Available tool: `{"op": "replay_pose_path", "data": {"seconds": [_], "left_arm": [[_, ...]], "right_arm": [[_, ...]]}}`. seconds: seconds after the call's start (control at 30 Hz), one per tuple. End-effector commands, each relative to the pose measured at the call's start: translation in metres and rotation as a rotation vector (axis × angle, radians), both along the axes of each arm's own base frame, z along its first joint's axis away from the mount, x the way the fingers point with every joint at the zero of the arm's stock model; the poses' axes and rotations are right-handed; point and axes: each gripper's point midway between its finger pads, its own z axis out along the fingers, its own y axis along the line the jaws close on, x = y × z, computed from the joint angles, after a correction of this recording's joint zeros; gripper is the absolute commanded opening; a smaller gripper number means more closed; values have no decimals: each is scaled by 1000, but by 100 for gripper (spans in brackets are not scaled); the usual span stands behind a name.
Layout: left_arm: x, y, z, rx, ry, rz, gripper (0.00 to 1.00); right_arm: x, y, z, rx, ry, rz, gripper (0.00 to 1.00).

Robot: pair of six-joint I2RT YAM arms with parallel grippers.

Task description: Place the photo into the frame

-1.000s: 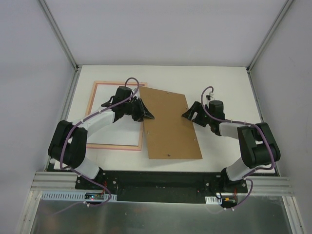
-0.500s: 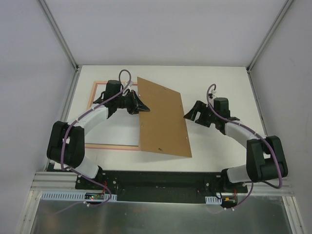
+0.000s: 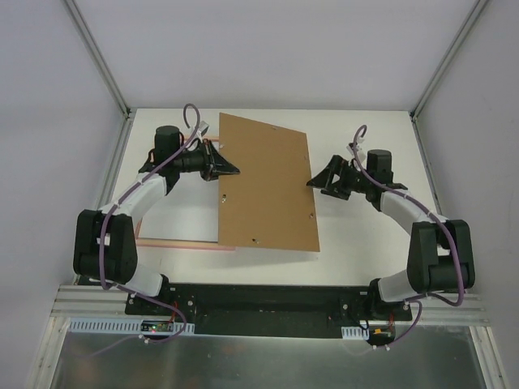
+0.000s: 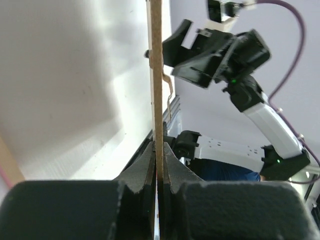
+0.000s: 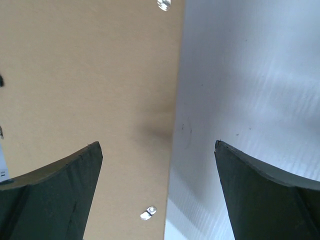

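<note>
Left wrist view: the left gripper (image 4: 159, 150) is seen pinched shut on the edge of the brown backing board (image 4: 156, 75), which is viewed edge-on and rises straight away from the fingers. By that grip the board is held up off the table (image 3: 365, 235), at a tilt that cannot be judged exactly.

On the board's far side, the right gripper (image 5: 157, 145) is spread wide and holds nothing. Its fingers straddle the board's right edge without touching it, and two small metal tabs (image 5: 150, 213) are seen on the board's face close to that edge.

From above, the board is seen to cover the right part of the frame (image 3: 182, 245), of which only a pink strip along the near side and a little at the far corner is shown. Within the frame a white sheet is laid flat. It is judged to be the photo (image 3: 182, 215), face down with its white back up, though no printed side is visible to confirm this.

If so, the main step is taken as done: the photo is already seated in the frame. What is left is judged to be the closing: the board is not yet laid over the photo and squared within the frame's edges, and the tabs are presumably not yet fastened.
</note>
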Motion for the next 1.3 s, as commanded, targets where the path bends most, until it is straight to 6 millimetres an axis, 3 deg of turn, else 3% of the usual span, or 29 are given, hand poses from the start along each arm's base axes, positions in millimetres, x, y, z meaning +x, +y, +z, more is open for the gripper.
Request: {"op": "replay_pose_path", "data": {"seconds": [0.0, 0.17, 0.33, 0.7, 0.8, 0.97, 1.13, 1.27], "left_arm": [[-18, 1, 54, -113, -170, -104, 0], [-21, -1, 63, -152, -183, -131, 0], [-20, -1, 68, -192, -188, -152, 0], [-16, 0, 72, -240, -189, -154, 0], [-14, 4, 72, -238, -190, -148, 0], [-10, 8, 69, -232, -182, -132, 0], [-10, 9, 66, -210, -180, -126, 0], [-4, 16, 57, -88, -191, -63, 33]], "right_arm": [[7, 15, 29, 98, -64, 86, 96], [4, 29, 47, 208, -89, 135, 95], [-11, 45, 78, 367, -116, 206, 86], [-43, 47, 130, 604, -166, 269, 48], [-45, 46, 133, 618, -164, 270, 34], [-50, 45, 139, 619, -176, 278, 27], [-51, 45, 146, 626, -169, 283, 1], [-47, 38, 154, 629, -162, 244, 1]]}}
